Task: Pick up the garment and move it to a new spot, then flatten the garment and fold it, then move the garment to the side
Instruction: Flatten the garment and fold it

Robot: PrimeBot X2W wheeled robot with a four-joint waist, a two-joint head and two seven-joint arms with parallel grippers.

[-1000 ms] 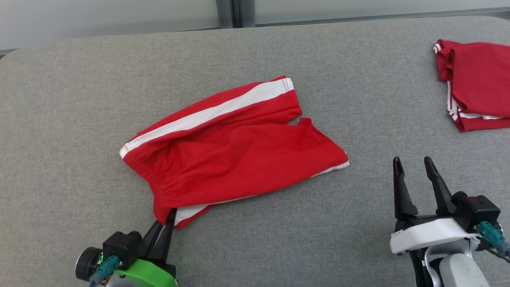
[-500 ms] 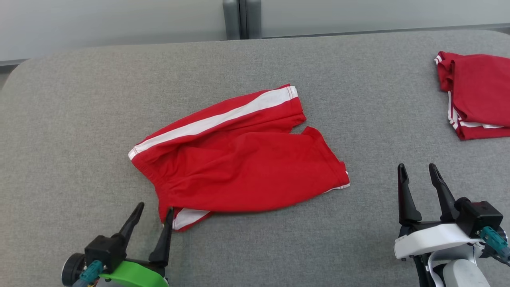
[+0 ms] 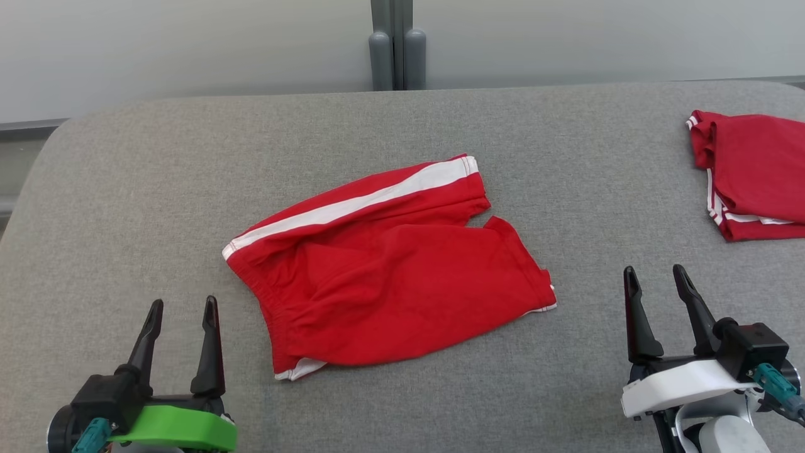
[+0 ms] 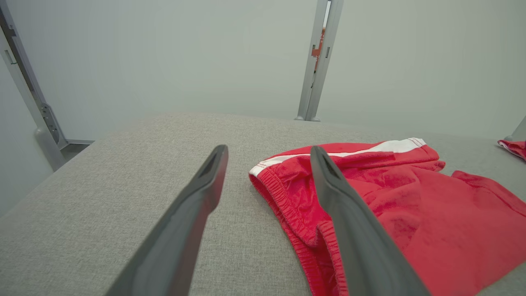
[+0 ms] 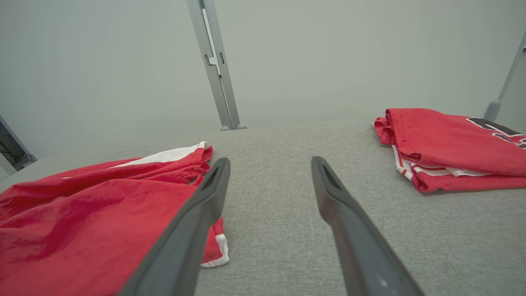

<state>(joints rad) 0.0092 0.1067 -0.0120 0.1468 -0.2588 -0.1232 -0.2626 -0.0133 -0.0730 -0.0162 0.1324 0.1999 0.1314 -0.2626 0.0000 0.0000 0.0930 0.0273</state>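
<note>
The garment (image 3: 390, 264) is a pair of red shorts with white side stripes, lying loosely spread in the middle of the grey padded table (image 3: 157, 163). Its elastic waistband faces left, its legs right. My left gripper (image 3: 182, 308) stands open at the lower left, just left of the waistband and clear of the cloth. In the left wrist view the garment (image 4: 411, 205) lies right of the open left gripper (image 4: 267, 152). My right gripper (image 3: 654, 277) is open at the lower right, empty, right of the leg hem. In the right wrist view the garment (image 5: 94, 213) is at the left.
A folded red garment (image 3: 755, 170) with white trim lies at the table's far right edge, also the folded red garment (image 5: 452, 144) in the right wrist view. A grey post (image 3: 396, 44) and pale wall stand behind the table. The table's left corner is rounded.
My left gripper has opened, let go of the waistband corner and drawn back to the left. The head camera has tilted, shifting the whole view downward. The right gripper has stayed put.
</note>
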